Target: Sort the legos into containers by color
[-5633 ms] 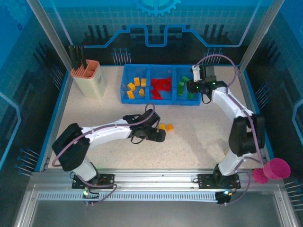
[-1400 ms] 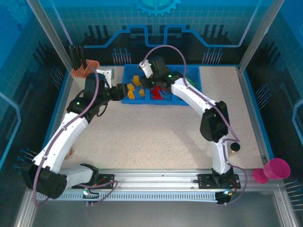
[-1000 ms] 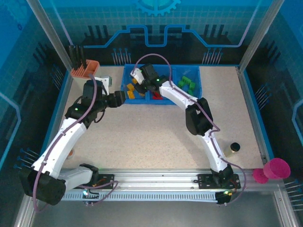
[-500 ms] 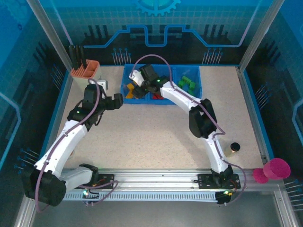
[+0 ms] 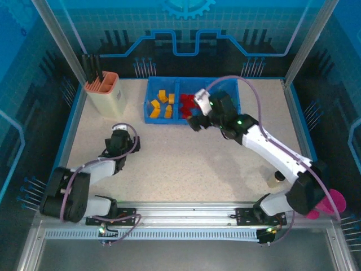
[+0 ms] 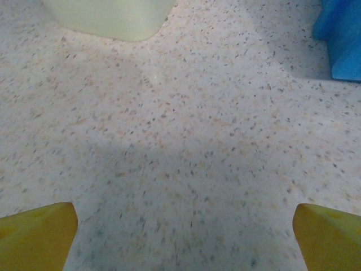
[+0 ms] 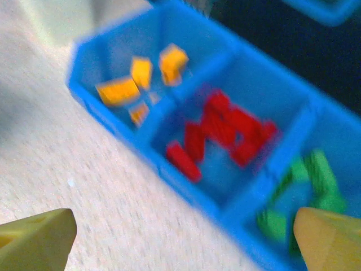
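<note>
1. The beige cup stands at the far left of the worktop. It is no container for this task, so neither arm has business there.
2. The left tool sits low over the near-left part of the worktop. Its fingertips are spread wide with nothing between them, and its wrist view looks out on bare speckled surface.
3. The blue tray lies at the far edge, and every lego visible is inside it. The yellow-orange legos are in the left compartment, the red legos in the middle one and the green legos in the right one.
4. The right tool hovers just in front of the tray's near wall, about at the middle compartment, its fingers spread apart and empty.
5. The sorting therefore looks finished or very nearly so, and the step in hand is probably a last check and pull-away.
   - To do it well, the right arm rises clear of the near wall before it moves sideways, so that it does not nudge the tray or tip a brick over a divider.
   - The right wrist view is blurred, so a steady look at each compartment for a stray colour comes first.
6. A small pale object stands beside the right forearm, partly hidden, and what it is cannot be told.
7. The pink cup sits at the near-right corner. Both are best avoided on the way back.
</note>
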